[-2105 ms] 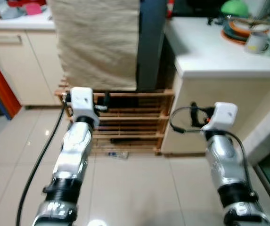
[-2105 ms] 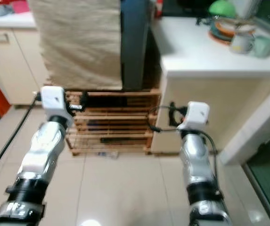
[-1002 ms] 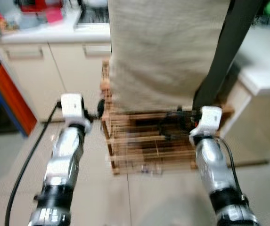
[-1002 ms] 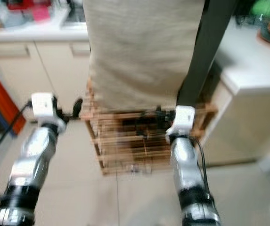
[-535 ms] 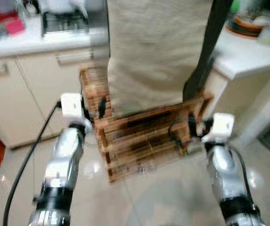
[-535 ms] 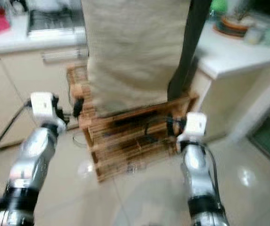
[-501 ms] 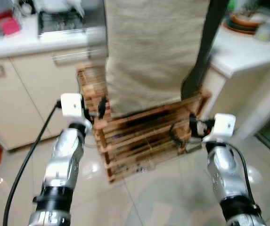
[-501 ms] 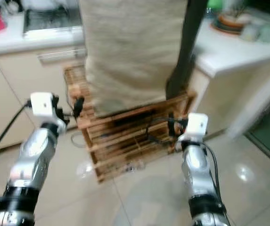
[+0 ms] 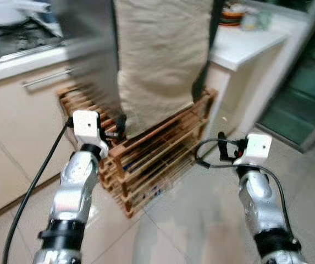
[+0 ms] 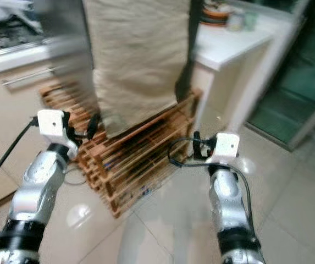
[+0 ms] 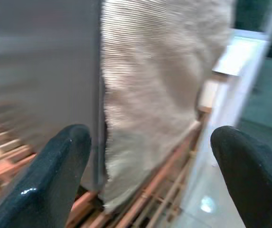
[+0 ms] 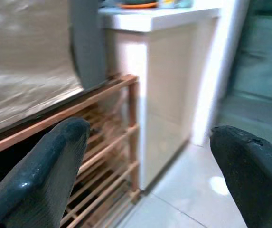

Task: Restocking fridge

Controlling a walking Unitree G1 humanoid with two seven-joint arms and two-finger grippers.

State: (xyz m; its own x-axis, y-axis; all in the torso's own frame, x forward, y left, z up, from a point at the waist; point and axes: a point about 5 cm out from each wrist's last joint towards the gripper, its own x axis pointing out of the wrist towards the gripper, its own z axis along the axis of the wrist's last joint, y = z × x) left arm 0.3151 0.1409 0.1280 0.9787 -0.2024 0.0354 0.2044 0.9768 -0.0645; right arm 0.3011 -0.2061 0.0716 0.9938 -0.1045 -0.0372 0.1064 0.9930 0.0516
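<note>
Here the left end effector (image 11: 150, 175) hangs in the air with its two black fingers (image 11: 55, 166) spread wide and nothing between them, just in front of a hanging beige cloth (image 9: 160, 55) and the upper edge of a low wooden slatted rack (image 9: 152, 148). The right end effector (image 12: 150, 171) is likewise held with its fingers (image 12: 249, 166) well apart and empty, beside the right end of the rack and the cream side panel of a white desk (image 9: 245, 44).

Both silver arms reach forward over a glossy tiled floor (image 9: 201, 220), the left arm (image 9: 77, 181) close to the rack and trailing a black cable, the right arm (image 9: 259, 192) off to the side of it. The rack stands on the floor and lies between the robot and the cabinets behind. A grey metal panel (image 9: 88, 49), the side of a tall body, stands on the rack beside the cloth, and the body's dark grey face shows along the cloth's right edge. Dishes (image 9: 239, 16) sit at the far end of the desk, too blurred to name. A stove top (image 9: 14, 36) shows on the counter at the left. At the right, a dark glass door (image 9: 305, 82) is cut off by the frame. Whether the grey panel belongs to a fridge cannot be told, and the rack's contents are smeared by motion blur.
</note>
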